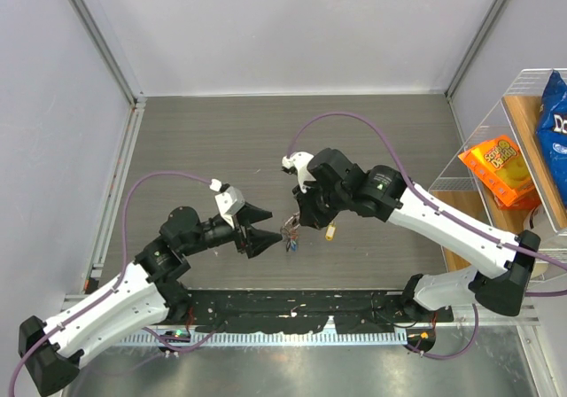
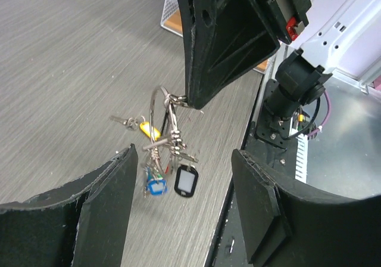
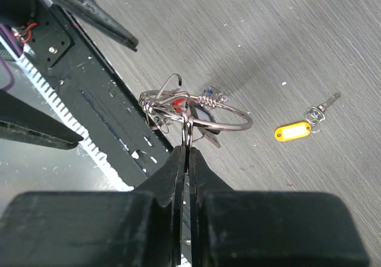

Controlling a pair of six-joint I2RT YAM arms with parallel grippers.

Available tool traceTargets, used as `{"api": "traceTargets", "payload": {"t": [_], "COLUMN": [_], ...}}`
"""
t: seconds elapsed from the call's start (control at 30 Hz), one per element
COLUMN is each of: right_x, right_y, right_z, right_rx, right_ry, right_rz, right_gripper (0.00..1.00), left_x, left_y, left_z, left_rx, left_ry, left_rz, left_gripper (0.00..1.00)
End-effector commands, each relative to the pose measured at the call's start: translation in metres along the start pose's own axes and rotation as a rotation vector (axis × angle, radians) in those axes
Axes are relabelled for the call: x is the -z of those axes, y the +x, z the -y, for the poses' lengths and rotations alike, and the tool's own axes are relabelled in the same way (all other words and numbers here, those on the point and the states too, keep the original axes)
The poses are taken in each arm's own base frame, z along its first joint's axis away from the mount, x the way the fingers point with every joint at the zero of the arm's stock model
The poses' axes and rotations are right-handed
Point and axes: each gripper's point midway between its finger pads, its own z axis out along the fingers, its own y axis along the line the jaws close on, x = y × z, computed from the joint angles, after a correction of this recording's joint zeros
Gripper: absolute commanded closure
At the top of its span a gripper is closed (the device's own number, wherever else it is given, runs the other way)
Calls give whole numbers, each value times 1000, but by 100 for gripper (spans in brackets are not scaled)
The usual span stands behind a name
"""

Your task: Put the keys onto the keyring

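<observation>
Tabletop (image 1: pixel 266 149) of grey wood grain is spread beneath the keyring (image 1: pixel 289 229), which is held up over its near-middle part. Well to the right of the keyring, a wire basket (image 1: pixel 532 82) is seen with snack bags (image 1: pixel 500 171) in it. Directly to the right of the keyring the right gripper (image 3: pixel 187 151) is placed, its jaws pressed together and pinching a small wire loop of the keyring, so that the ring is hung from them. Just to the left of the keyring the left gripper (image 1: pixel 268 229) is pointed at it, with its jaws spread wide and nothing touched by them. Under the keyring several keys (image 2: pixel 156 186) are hung in a bunch, a blue head and a red one among them, with a black tag (image 2: pixel 186 180) alongside. A yellow-tagged key (image 3: pixel 292 131) is left flat on the tabletop, a little to the right of the keyring and apart from it.
</observation>
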Motion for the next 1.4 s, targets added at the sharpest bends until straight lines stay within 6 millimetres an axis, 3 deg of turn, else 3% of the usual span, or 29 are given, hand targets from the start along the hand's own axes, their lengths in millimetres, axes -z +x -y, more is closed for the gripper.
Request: {"api": "traceTargets", "payload": {"t": [0.0, 0.33, 0.67, 0.77, 0.93, 1.0, 1.07, 1.1, 1.17, 1.23, 1.37], "right_x": [35, 47, 54, 57, 64, 65, 67, 69, 72, 77, 86], "right_y": [-15, -27, -41, -43, -44, -42, -40, -39, -38, -39, -43], "right_z": [-23, -29, -32, -33, -38, -37, -30, -27, -19, -13, -7], "right_rx": [35, -7, -19, -21, -19, -20, -30, -38, -43, -49, -51], "right_ry": [-107, -118, -123, -131, -153, -146, -109, -94, -48, -15, 21], "right_rz": [58, 102, 138, 147, 156, 153, 158, 162, 178, 196, 230], "right_gripper": [94, 94, 94, 94, 94, 94, 81, 61, 45, 36, 31], "left_x": [-4, -23, -28, -30, -34, -34, -33, -33, -32, -30, -28], "left_y": [-45, -43, -31, -28, -25, -27, -29, -30, -29, -30, -28], "left_z": [15, 33, 32, 29, 27, 26, 27, 27, 27, 28, 28], "left_rx": [-88, -87, -90, -94, -93, -94, -99, -102, -104, -106, -104], "left_ry": [73, 161, 160, 154, 148, 146, 147, 146, 146, 146, 144], "left_rz": [125, 97, 53, 43, 30, 35, 40, 44, 42, 45, 42], "left_gripper": [30, 28, 32, 43, 87, 96, 100, 100, 100, 100, 100]}}
